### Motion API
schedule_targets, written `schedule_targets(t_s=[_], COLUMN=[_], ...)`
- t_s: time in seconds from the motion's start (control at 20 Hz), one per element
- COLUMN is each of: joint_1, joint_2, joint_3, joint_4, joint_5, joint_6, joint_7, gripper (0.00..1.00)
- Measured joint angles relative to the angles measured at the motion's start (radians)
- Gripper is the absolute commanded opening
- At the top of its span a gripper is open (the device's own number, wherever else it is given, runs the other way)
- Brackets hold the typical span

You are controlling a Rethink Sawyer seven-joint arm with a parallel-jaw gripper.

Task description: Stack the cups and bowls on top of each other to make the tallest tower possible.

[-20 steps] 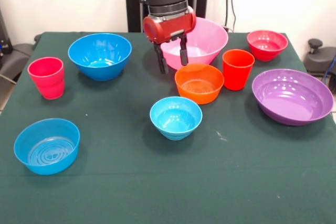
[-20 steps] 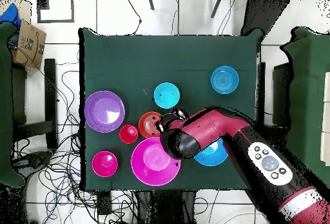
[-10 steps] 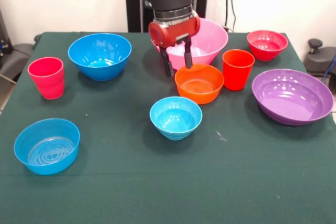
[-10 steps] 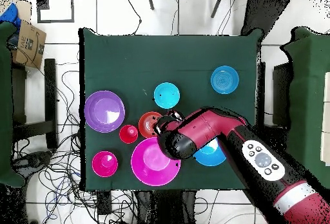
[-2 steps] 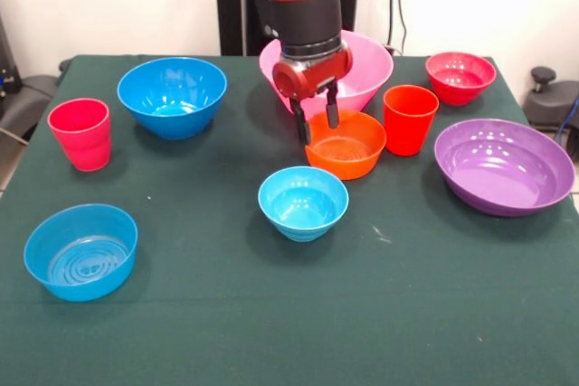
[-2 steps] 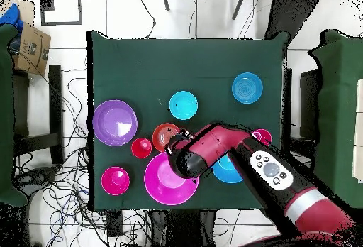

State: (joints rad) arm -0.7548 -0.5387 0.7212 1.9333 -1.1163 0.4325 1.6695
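Hovering over the near-left rim of the small orange bowl (image 5: 344, 144), my end effector (image 5: 317, 122) was spread apart and gripping nothing, its two fingers (image 5: 304, 127) pointing straight down. In the front view one finger sat just outside the bowl's wall on the left and the other hung over the bowl's inside, so the rim lay between them. That was the relation the grasp turned on, I judged: a short straight descent would put the wall in the gap. The bowl is round, so no long axis mattered.

The orange bowl stood on the table (image 5: 425, 305) just in front of the large pink bowl (image 5: 362, 65) and just beside the orange-red cup (image 5: 409, 119). The small light-blue bowl (image 5: 303, 202), which I took as its likely base, sat near and forward of it. Nothing was stacked yet.

Compared with a second earlier, my end effector had shifted rightward in the front view and come lower, from beside the pink bowl to the orange bowl's edge. None of the bowls or cups had moved.
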Motion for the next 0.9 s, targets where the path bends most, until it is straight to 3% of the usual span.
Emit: schedule_targets(t_s=[0.35,0.9], joint_1=[0.05,0.079], joint_2=[0.05,0.055], joint_3=[-0.081,-0.148], joint_4=[-0.036,-0.047], joint_5=[-0.043,-0.044], joint_6=[0.0,-0.001], joint_7=[0.0,0.0], gripper=[1.0,1.0])
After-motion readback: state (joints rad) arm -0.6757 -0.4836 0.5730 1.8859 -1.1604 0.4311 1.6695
